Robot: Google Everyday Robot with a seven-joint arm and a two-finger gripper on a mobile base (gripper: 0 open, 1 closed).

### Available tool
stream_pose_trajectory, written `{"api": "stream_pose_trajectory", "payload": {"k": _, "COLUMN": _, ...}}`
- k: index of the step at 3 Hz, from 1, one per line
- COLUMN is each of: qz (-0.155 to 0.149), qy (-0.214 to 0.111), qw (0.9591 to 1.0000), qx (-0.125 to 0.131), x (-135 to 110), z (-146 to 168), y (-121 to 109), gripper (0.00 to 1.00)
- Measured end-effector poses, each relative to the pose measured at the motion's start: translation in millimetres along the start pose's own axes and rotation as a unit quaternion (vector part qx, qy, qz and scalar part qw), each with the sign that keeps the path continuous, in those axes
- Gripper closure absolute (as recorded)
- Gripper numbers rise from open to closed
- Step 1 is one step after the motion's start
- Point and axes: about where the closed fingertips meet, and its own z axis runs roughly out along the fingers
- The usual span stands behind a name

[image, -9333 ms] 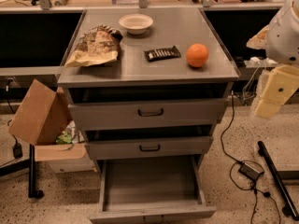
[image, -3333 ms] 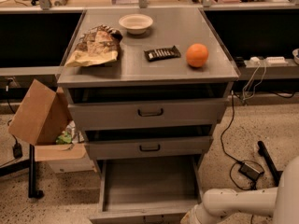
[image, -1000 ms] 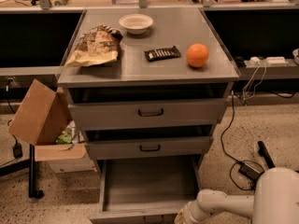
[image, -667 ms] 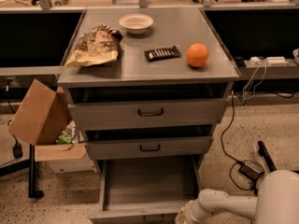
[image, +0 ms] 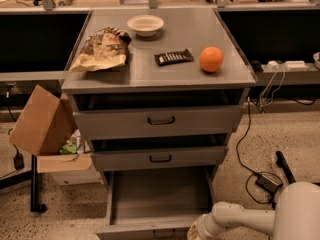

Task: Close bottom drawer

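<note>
Bottom drawer (image: 160,196) wide open; gripper (image: 195,232) at its front, grip state I cannot tell; next, push straight in

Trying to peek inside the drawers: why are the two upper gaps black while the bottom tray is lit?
Camera view: light seems to fall from above, so the cabinet top shades the upper gaps; the pulled-out bottom drawer lies open to it; the gripper sits at the lower edge by its front.
</note>
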Motion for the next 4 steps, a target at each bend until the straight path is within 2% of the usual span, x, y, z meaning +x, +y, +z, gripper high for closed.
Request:
{"api": "stream_pose_trajectory", "payload": {"k": 2, "qz": 0.000, "qy": 0.000, "qw": 1.0000, "qx": 0.000, "x": 0.0, "z": 0.0, "y": 0.0, "gripper": 0.03}}
{"api": "stream_pose_trajectory", "payload": {"k": 4, "qz": 0.000, "qy": 0.000, "qw": 1.0000, "qx": 0.000, "x": 0.0, "z": 0.1, "y": 0.1, "gripper": 0.00}}
